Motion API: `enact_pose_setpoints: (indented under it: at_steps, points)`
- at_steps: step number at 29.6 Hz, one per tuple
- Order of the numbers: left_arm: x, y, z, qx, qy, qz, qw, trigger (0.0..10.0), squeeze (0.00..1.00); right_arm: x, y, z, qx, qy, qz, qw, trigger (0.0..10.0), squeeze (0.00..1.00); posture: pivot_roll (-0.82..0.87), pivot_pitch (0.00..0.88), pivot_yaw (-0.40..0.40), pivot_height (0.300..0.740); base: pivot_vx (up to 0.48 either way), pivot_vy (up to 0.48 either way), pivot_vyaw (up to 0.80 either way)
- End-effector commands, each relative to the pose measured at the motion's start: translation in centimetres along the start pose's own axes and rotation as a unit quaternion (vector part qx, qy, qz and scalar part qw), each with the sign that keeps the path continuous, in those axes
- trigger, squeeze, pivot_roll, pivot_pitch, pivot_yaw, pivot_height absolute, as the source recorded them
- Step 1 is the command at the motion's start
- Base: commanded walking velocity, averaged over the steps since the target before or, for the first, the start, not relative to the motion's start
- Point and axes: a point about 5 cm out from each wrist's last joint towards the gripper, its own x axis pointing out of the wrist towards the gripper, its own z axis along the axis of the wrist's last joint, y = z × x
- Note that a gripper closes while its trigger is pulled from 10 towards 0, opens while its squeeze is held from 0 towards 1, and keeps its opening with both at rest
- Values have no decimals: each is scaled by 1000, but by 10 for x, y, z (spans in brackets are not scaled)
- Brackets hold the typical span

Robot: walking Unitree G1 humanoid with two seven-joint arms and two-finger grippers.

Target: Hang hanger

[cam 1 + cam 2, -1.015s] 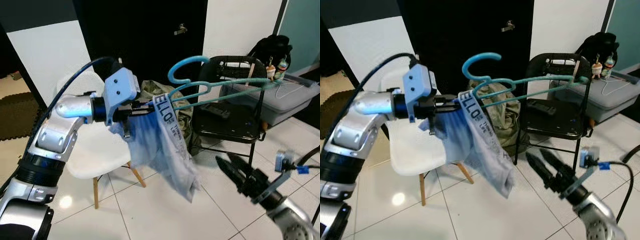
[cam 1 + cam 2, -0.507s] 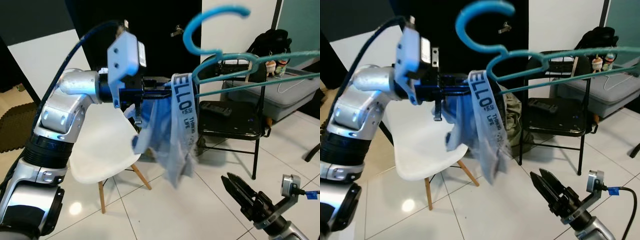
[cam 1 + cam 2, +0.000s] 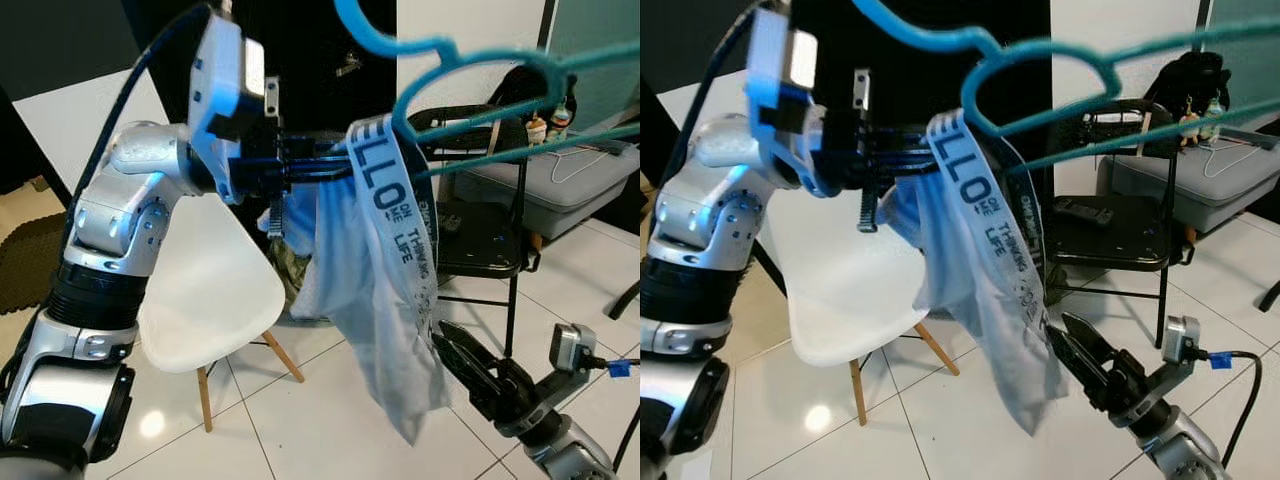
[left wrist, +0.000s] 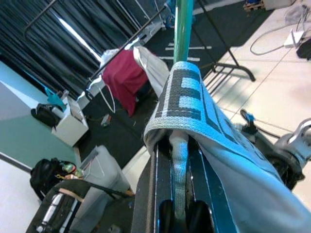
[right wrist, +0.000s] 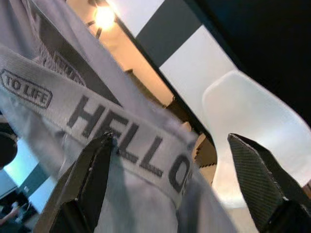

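The left arm is raised with its elbow bent, the silver forearm running level toward 3 o'clock. At its end the left gripper (image 3: 325, 165) is clenched on the teal hanger (image 3: 520, 75) and the grey garment (image 3: 385, 290) draped over it. In the left wrist view the two black fingers (image 4: 160, 194) lie close together with the hanger's bar and a fold of the waistband pinched between them.

The hanger is held high, its hook at 12 o'clock running off the edge, its arms stretching toward 3 o'clock. The garment hangs from the hanger near the gripper; its waistband carries dark lettering that reads "ELLO" and "LIFE". The cloth falls toward 6 o'clock, ending near the right gripper (image 3: 455, 352).

The right arm is low, at 5 o'clock, with its forearm angled upward toward 10 o'clock. Its gripper is released: the right wrist view shows the two black fingers (image 5: 90, 179) spread wide apart, with the lettered waistband just ahead of them. The fingertips sit just beside the garment's lower edge; whether they touch it cannot be told.

Behind the garment at 9 o'clock stands a white chair (image 3: 215, 300) on wooden legs. A black folding chair (image 3: 485, 250) stands at 3 o'clock, with a grey storage bin (image 3: 560, 190) beyond it on the white tiled floor (image 3: 300, 430).
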Motion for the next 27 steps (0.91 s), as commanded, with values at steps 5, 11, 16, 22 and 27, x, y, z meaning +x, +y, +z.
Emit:
enact_pose_setpoints:
  at_steps: [5, 11, 16, 22, 27]
  points:
    - [-4, 8, 10, 13, -17, 22, 1000, 10000, 0, 14, 10, -1, -1, 21, 45, 999, 0, 0, 0, 0, 138, 740, 0, 0, 0]
    - [-4, 13, 12, 17, -25, 33, 999, 10000, 0, 16, 11, -4, 3, 28, 45, 999, 0, 0, -2, 0, 140, 740, 0, 0, 0]
    - [-5, 14, 13, 20, -28, 39, 999, 10000, 0, 16, 11, -4, 3, 30, 43, 999, 0, 0, -3, 0, 140, 740, 0, 0, 0]
    - [-7, 21, 12, 26, -19, 71, 997, 10000, 0, 15, 8, 6, -24, 16, 23, 999, 0, 0, -7, 0, 138, 740, 0, 0, 0]
    - [-7, 23, 7, 26, -10, 81, 996, 10000, 0, 15, 7, 15, -29, -1, 17, 999, 9333, 0, -12, 0, 135, 740, 0, 0, 0]
